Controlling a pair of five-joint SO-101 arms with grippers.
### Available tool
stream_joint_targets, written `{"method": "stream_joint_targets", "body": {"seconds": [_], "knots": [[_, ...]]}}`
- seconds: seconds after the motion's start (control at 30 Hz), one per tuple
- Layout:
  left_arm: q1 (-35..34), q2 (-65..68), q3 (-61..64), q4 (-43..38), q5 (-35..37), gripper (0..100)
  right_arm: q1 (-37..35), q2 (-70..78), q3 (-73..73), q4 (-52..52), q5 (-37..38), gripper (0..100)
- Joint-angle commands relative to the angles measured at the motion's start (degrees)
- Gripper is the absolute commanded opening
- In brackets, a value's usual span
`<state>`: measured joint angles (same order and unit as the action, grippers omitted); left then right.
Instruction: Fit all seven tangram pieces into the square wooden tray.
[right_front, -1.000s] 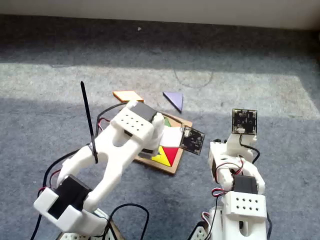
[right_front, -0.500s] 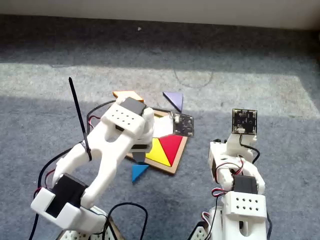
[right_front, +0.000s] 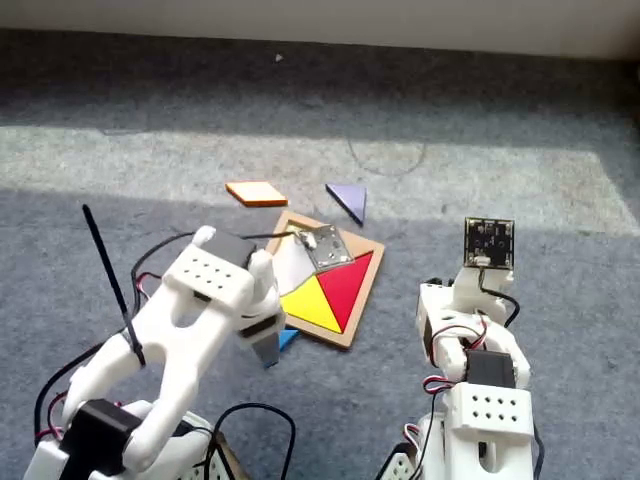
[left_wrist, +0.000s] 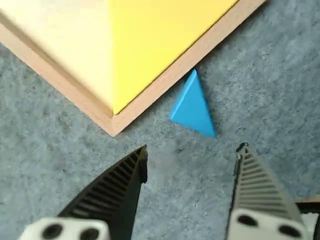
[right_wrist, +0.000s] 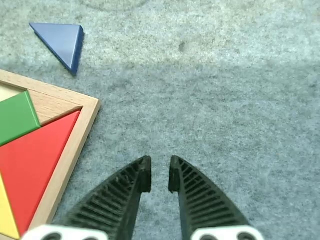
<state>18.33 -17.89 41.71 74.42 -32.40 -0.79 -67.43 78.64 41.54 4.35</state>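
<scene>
The square wooden tray (right_front: 351, 331) lies on the carpet and holds a yellow (right_front: 308, 303), a red (right_front: 345, 285) and a green piece (right_front: 292, 266). The green piece (right_wrist: 17, 116) sits against the red one. A small blue triangle (left_wrist: 192, 107) rests on the carpet against the tray's near edge (left_wrist: 150, 97). My left gripper (left_wrist: 192, 160) hovers open just short of it, holding nothing. An orange parallelogram (right_front: 256, 193) and a purple triangle (right_front: 348, 201) lie beyond the tray. My right gripper (right_wrist: 159, 175) is shut and empty over bare carpet to the right of the tray (right_wrist: 75, 145).
Grey carpet covers the whole floor, with a sunlit band across the far side. The left arm (right_front: 195, 310) trails cables and a black cable tie (right_front: 110, 275) near the tray's left side. The right arm (right_front: 480, 350) stands to the tray's right.
My left arm has drawn back from over the tray toward its near left side, uncovering the pieces inside. The blue triangle came into view on the carpet. The right arm has not moved.
</scene>
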Motion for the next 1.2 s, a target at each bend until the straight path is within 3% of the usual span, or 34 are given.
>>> {"method": "stream_joint_targets", "body": {"seconds": [0.0, 0.27, 0.87, 1.17], "knots": [[-0.5, -2.2, 6.4, -9.0, 7.7, 30, 0.7, -0.8, -0.2, -1.2, 0.6, 7.7], [-0.3, -1.9, 8.7, -14.9, 10.9, 30, 0.7, -0.8, -0.2, -1.2, 0.6, 7.7], [4.1, 13.8, -0.6, -12.8, 14.8, 29, 0.7, -0.8, -0.2, -1.2, 0.6, 7.7], [7.9, 16.4, -0.6, -12.7, 14.9, 19, 0.7, -0.8, -0.2, -1.2, 0.6, 7.7]]}}
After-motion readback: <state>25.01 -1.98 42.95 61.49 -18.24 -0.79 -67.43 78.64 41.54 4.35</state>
